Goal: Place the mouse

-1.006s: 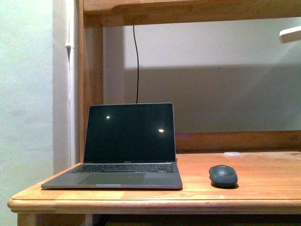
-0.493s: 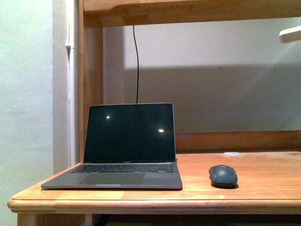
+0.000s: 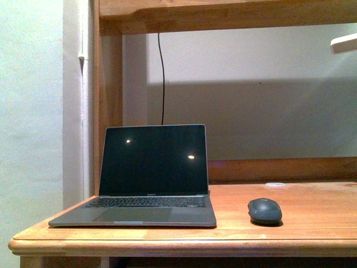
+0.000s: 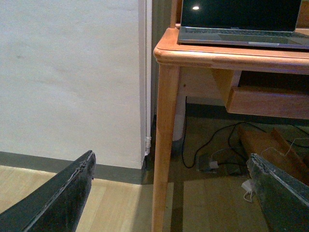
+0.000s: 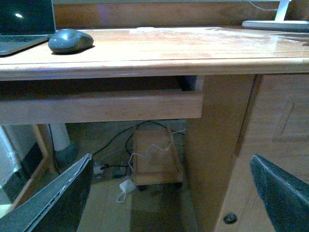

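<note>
On the desk, lower right of the front frame, the mouse sits beside the laptop, long axis front to back. Both grippers hang below desk level, spread wide and empty; the right gripper looks nearer, mouse up-left.

A wooden desk stands against a pale wall, wood-plank floor below.

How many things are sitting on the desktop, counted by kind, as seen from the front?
Laptop: 1
Mouse: 1
Small white disc: 1
Total: 3, all resting on the wooden desk.
</note>
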Robot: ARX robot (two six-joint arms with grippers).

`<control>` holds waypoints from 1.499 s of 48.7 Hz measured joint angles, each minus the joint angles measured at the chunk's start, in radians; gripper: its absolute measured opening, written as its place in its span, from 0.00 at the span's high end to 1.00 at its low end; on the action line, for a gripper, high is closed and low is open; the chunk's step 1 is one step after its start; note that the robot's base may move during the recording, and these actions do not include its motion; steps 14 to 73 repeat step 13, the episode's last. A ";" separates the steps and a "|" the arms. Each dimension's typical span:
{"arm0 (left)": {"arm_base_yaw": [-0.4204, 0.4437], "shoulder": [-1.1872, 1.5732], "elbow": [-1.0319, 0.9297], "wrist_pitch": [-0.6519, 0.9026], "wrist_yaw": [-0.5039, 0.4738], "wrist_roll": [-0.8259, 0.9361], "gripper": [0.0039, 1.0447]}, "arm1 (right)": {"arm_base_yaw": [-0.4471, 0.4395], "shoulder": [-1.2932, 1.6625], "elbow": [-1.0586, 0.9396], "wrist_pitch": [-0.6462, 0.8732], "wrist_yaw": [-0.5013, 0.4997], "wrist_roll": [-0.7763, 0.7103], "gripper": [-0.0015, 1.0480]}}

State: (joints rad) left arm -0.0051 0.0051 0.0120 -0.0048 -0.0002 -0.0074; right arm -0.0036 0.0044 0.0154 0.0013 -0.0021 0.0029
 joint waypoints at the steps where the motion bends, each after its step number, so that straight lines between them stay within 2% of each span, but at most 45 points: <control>1: 0.000 0.000 0.000 0.000 0.000 0.000 0.07 | 0.000 0.000 0.000 0.000 0.000 0.000 0.07; 73: 0.000 0.000 0.000 0.000 0.000 0.000 0.07 | 0.000 0.000 0.000 0.000 0.000 0.000 0.07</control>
